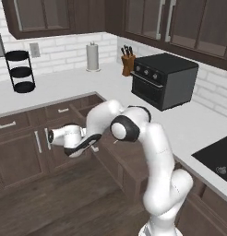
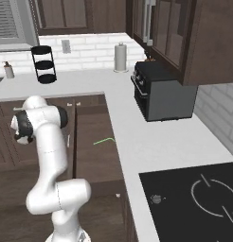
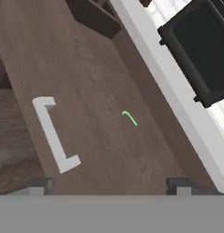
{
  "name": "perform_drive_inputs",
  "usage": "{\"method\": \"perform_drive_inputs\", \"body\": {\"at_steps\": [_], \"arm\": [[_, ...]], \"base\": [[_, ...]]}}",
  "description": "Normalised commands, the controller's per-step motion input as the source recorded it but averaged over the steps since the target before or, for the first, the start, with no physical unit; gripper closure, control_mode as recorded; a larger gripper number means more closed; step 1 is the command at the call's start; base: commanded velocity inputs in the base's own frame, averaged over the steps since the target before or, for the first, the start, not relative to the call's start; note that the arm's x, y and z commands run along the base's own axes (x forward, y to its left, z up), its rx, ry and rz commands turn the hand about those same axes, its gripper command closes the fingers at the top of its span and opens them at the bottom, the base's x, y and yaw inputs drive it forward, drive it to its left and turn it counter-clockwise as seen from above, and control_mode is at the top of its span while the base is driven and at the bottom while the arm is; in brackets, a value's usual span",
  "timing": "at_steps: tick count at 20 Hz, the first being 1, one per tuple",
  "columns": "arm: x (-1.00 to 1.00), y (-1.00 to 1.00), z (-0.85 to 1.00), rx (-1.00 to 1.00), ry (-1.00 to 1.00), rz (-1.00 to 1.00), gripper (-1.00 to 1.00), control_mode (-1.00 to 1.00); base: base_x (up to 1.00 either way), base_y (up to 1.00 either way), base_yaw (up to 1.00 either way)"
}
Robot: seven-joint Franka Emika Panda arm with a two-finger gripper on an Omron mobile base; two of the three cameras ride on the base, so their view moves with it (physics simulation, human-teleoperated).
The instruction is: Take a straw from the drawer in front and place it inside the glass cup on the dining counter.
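White counter [image 2: 151, 142] runs in an L around the corner, and we see it as the biggest thing here, carrying a black toaster oven [image 2: 161, 94], a paper towel roll [image 2: 120, 57], a knife block [image 1: 128, 62] and a black tiered stand [image 2: 44, 64]. Below it sits the dark brown drawer [image 3: 86, 100], pulled open; in the hand view we look down over its wooden surface, with its silver bar handle [image 3: 53, 135] near the lower left. Our white arm [image 2: 49, 156] reaches over the drawer from the floor side. Our fingers [image 3: 110, 184] stand wide apart at the bottom of the hand view, one tip at each side, holding nothing and touching nothing. The straw [image 3: 129, 118], thin and pale green with a small bend at one end, lies flat on the drawer's brown surface, between the handle and the counter edge, well apart from the fingers. In the right base view we find the straw [image 2: 103, 141] again, just beside the counter's inner edge.
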Motion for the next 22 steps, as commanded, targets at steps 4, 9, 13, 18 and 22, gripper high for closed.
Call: {"method": "perform_drive_inputs", "body": {"at_steps": [4, 9, 13, 18, 22], "arm": [[-0.65, 0.00, 1.00, 0.12, -0.11, 0.00, -1.00, -1.00], [-0.55, -0.28, 1.00, 0.33, 0.00, 0.00, -1.00, -1.00], [-0.42, -0.53, 1.00, 0.43, 0.02, 0.00, -1.00, -1.00], [-0.13, -0.70, 0.92, 0.33, 0.07, 0.00, -1.00, -1.00], [0.11, -0.89, 0.28, 0.21, 0.18, 0.00, -1.00, -1.00]], "base": [[0.00, 0.00, 0.00], [0.00, 0.00, 0.00], [0.00, 0.00, 0.00], [0.00, 0.00, 0.00], [0.00, 0.00, 0.00]]}}
